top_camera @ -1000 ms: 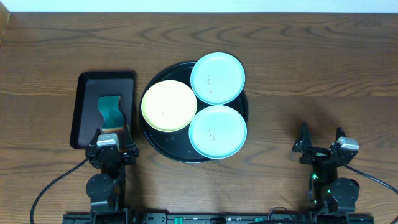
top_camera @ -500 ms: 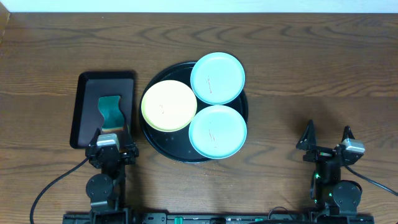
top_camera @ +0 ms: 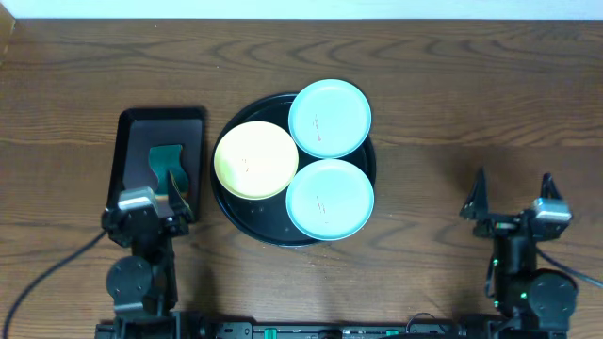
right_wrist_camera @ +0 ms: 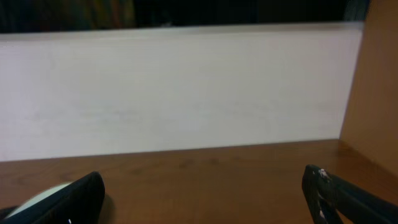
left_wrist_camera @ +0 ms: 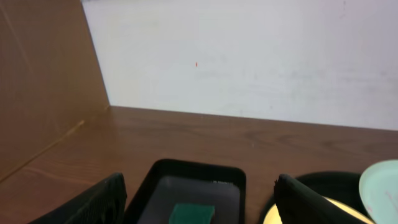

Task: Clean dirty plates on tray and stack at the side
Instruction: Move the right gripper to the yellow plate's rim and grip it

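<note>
The round black tray (top_camera: 251,218) sits mid-table. It holds three plates: a pale yellow plate (top_camera: 256,160) on its left, an aqua plate (top_camera: 329,117) at its far right and another aqua plate (top_camera: 330,199) at its near right. Faint marks show on each. My left gripper (top_camera: 151,193) is open and empty over the near end of the rectangular tray; in the left wrist view (left_wrist_camera: 199,180) it frames the green sponge (left_wrist_camera: 193,213). My right gripper (top_camera: 513,188) is open and empty over bare table right of the round tray, also in the right wrist view (right_wrist_camera: 202,186).
A smaller rectangular black tray (top_camera: 127,160) lies left of the round tray, with a green sponge (top_camera: 170,162) in it. The left wrist view shows the round tray's edge (left_wrist_camera: 329,180), the yellow plate (left_wrist_camera: 272,216) and an aqua plate (left_wrist_camera: 382,186). A white wall runs behind the table.
My left gripper has shifted left and forward toward the rectangular tray. My right gripper has moved to the right and its fingers have stayed wide open. The plates have not moved.
</note>
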`<state>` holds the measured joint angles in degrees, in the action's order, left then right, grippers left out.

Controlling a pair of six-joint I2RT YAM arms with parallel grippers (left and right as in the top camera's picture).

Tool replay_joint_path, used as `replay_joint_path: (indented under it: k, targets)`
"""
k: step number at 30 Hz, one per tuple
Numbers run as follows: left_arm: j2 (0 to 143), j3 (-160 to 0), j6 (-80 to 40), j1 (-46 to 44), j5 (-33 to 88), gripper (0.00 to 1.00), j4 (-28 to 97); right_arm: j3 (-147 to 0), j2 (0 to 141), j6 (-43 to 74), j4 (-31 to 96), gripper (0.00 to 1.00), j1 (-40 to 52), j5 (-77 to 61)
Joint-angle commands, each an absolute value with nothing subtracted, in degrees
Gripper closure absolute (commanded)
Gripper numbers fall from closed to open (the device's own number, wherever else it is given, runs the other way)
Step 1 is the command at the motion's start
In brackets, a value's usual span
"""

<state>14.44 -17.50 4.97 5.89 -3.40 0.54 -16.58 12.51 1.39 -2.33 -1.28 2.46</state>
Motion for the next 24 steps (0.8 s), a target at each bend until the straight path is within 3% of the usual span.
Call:
replay_joint_path:
  k: [1,17,24]
  targets:
    - [22.06,-25.82,5.78,5.8,-4.51,0.23,3.51,-24.34,20.4,-0.97,-0.91,0.01,-1.8,-1.67]
    - [59.11,-69.38,10.48,5.8,-4.27,0.23,43.44,-69.01,64.66,-0.93,29.47,0.01,-1.78,-13.26]
    - [72.36,-83.35,10.46,5.8,7.09,0.23,58.24,-81.43,76.88,-0.91,42.92,0.01,-1.78,-19.49]
